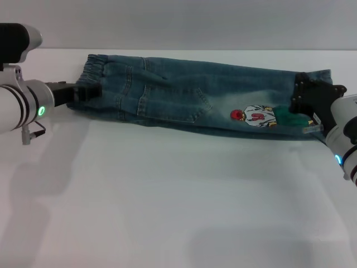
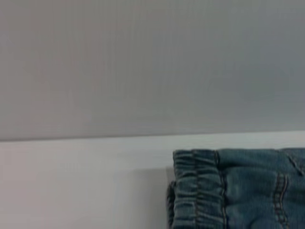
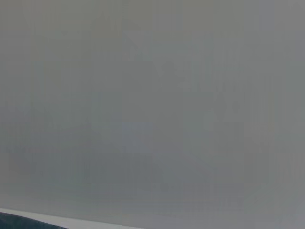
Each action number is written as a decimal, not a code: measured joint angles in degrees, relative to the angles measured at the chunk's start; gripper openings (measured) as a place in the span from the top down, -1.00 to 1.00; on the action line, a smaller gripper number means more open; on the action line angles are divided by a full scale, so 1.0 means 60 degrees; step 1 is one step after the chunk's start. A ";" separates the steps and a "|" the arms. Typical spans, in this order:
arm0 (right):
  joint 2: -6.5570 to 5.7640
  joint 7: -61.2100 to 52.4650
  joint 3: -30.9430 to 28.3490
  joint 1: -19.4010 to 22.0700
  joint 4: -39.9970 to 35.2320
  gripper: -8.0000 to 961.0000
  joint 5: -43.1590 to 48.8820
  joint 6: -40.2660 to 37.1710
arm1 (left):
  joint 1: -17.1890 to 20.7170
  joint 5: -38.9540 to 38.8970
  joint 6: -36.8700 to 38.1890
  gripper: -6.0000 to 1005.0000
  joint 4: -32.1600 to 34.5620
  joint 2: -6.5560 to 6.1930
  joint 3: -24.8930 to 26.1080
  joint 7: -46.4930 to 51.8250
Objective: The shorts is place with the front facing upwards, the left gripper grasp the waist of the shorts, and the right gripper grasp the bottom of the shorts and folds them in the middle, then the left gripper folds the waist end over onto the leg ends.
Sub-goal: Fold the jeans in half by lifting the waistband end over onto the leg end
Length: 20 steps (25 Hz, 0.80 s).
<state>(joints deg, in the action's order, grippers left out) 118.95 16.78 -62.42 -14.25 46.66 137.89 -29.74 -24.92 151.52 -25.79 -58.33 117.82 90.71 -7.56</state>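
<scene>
The blue denim shorts (image 1: 184, 92) lie stretched lengthwise along the far part of the white table (image 1: 167, 201). The elastic waist (image 1: 92, 70) is at the left and the leg ends (image 1: 312, 78) at the right. A cartoon patch (image 1: 256, 116) shows near the leg end. My left gripper (image 1: 88, 92) sits at the waist edge, overlapping the waistband. My right gripper (image 1: 304, 99) lies over the leg hem. The left wrist view shows the gathered waistband (image 2: 200, 191) resting on the table.
A grey wall (image 1: 178, 22) rises right behind the table's far edge, close to the shorts. White tabletop spreads in front of the shorts toward me. The right wrist view shows mostly the grey wall (image 3: 152, 105).
</scene>
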 joint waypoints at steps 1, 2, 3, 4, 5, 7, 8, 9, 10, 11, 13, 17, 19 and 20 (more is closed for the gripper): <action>-0.0003 0.0000 0.0001 0.0004 -0.0007 0.99 0.0000 0.0000 | 0.0007 0.0010 -0.0033 -0.59 0.0006 0.0004 0.0016 0.0000; -0.0004 -0.0001 0.0003 0.0004 -0.0012 0.99 0.0000 0.0001 | 0.0012 0.0015 -0.0042 -0.58 0.0033 0.0007 0.0041 0.0001; -0.0005 -0.0002 0.0002 0.0003 -0.0025 0.99 0.0003 0.0006 | 0.0011 0.0017 -0.0044 -0.58 0.0070 0.0007 0.0082 0.0004; -0.0006 -0.0003 0.0003 -0.0005 -0.0035 0.99 0.0009 0.0010 | 0.0008 0.0017 -0.0053 -0.57 0.0105 0.0007 0.0125 0.0006; -0.0009 -0.0004 0.0004 -0.0019 -0.0048 0.99 0.0010 0.0021 | -0.0001 0.0018 -0.0064 -0.57 0.0145 0.0007 0.0174 0.0007; -0.0016 -0.0006 0.0001 -0.0051 -0.0076 0.99 0.0010 0.0056 | -0.0025 0.0018 -0.0072 -0.56 0.0174 0.0007 0.0230 0.0007; -0.0019 -0.0007 -0.0009 -0.0057 -0.0080 0.99 0.0010 0.0083 | -0.0029 0.0018 -0.0072 -0.55 0.0177 0.0008 0.0239 0.0006; -0.0019 -0.0008 -0.0020 -0.0062 -0.0084 0.99 0.0014 0.0117 | -0.0030 0.0018 -0.0077 -0.55 0.0178 0.0008 0.0239 0.0006; -0.0022 -0.0009 -0.0028 -0.0064 -0.0084 0.99 0.0025 0.0139 | -0.0033 0.0018 -0.0091 -0.54 0.0177 0.0008 0.0239 0.0006; -0.0029 -0.0012 -0.0047 -0.0065 -0.0087 0.99 0.0040 0.0184 | -0.0033 0.0018 -0.0091 -0.54 0.0177 0.0008 0.0239 0.0006; -0.0032 -0.0012 -0.0058 -0.0068 -0.0093 0.99 0.0043 0.0202 | -0.0040 0.0017 -0.0129 -0.53 0.0178 0.0008 0.0239 0.0005; -0.0035 -0.0014 -0.0091 -0.0096 -0.0151 0.99 0.0048 0.0228 | -0.0074 0.0016 -0.0266 -0.51 0.0168 0.0018 0.0203 0.0007; -0.0036 -0.0015 -0.0092 -0.0109 -0.0160 0.99 0.0051 0.0228 | -0.0074 0.0016 -0.0266 -0.50 0.0168 0.0018 0.0203 0.0007; -0.0038 -0.0015 -0.0090 -0.0113 -0.0160 0.99 0.0052 0.0228 | -0.0166 0.0016 -0.0435 -0.50 0.0169 0.0021 0.0172 0.0007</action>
<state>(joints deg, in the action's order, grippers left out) 118.72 16.70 -62.96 -14.94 45.70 138.21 -28.37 -25.91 151.61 -28.41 -57.32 117.94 91.74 -7.52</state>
